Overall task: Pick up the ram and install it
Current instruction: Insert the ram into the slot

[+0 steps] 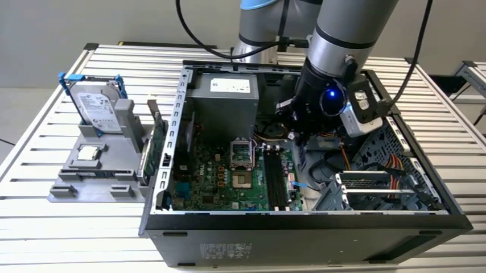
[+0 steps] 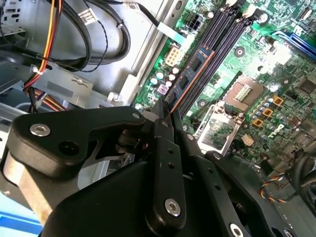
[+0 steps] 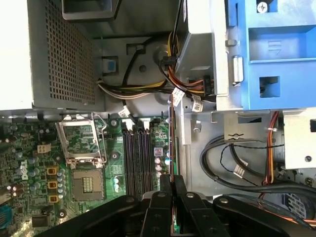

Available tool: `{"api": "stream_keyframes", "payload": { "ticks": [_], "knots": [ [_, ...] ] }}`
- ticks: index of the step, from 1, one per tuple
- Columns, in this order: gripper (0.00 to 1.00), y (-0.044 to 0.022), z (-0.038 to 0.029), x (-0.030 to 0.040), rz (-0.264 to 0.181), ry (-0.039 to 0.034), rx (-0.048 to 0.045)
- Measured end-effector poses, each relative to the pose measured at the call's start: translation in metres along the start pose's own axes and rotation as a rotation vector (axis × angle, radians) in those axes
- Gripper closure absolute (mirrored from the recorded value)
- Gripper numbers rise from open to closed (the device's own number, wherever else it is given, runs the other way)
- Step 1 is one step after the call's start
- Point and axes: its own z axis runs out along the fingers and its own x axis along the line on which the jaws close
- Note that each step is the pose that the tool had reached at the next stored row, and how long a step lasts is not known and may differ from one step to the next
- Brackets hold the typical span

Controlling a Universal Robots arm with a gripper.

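Note:
My gripper (image 1: 297, 134) is down inside the open computer case (image 1: 304, 219), over the back part of the motherboard (image 1: 220, 176). In both wrist views its black fingers are shut on the ram (image 2: 191, 73), a thin blue stick with black chips that runs out from between the fingertips. In the first wrist view the ram (image 3: 171, 133) shows edge-on, held by the gripper (image 3: 172, 181). It hangs just beside the black memory slots (image 3: 138, 158), over the board's edge and parallel to them. The slots (image 2: 219, 42) stand empty near the gripper (image 2: 165, 112).
A silver power supply (image 1: 224, 99) fills the case's back left corner. The CPU socket (image 1: 241, 153) lies beside the slots. Cables (image 3: 237, 168) and a metal drive cage (image 1: 379, 179) crowd the exterior view's right. Outside, a grey stand holds a hard drive (image 1: 99, 108) and a green card (image 1: 156, 148).

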Motion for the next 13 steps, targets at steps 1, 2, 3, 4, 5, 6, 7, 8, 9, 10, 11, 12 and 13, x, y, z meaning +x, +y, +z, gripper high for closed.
{"api": "stream_keyframes", "payload": {
  "ticks": [1,2,3,4,5,6,7,8,9,10,11,12,13],
  "knots": [
    [1.00,0.0000,0.0009,0.0000,0.000,-0.0001,0.0024],
    [1.00,0.0000,0.0012,0.0000,0.000,-0.0001,0.0029],
    [1.00,0.0000,0.0011,0.0000,0.000,-0.0001,0.0031],
    [1.00,0.0000,0.0011,0.0000,0.000,-0.0002,0.0035],
    [1.00,0.0000,0.0012,0.0000,0.000,-0.0002,0.0036],
    [1.00,0.0000,0.0012,0.0000,0.000,-0.0002,0.0037],
    [1.00,0.0000,0.0013,0.0000,0.000,-0.0003,0.0037],
    [1.00,0.0000,0.0013,0.0000,0.000,-0.0002,0.0037],
    [1.00,0.0000,0.0013,0.0000,0.000,-0.0002,0.0038],
    [1.00,0.0000,0.0014,0.0000,0.000,-0.0002,0.0038],
    [1.00,0.0000,0.0016,0.0001,0.000,-0.0003,0.0037],
    [1.00,0.0000,0.0017,0.0002,0.000,-0.0003,0.0037],
    [1.00,-0.0001,0.0017,0.0004,-0.001,-0.0003,0.0037]
  ]
}}
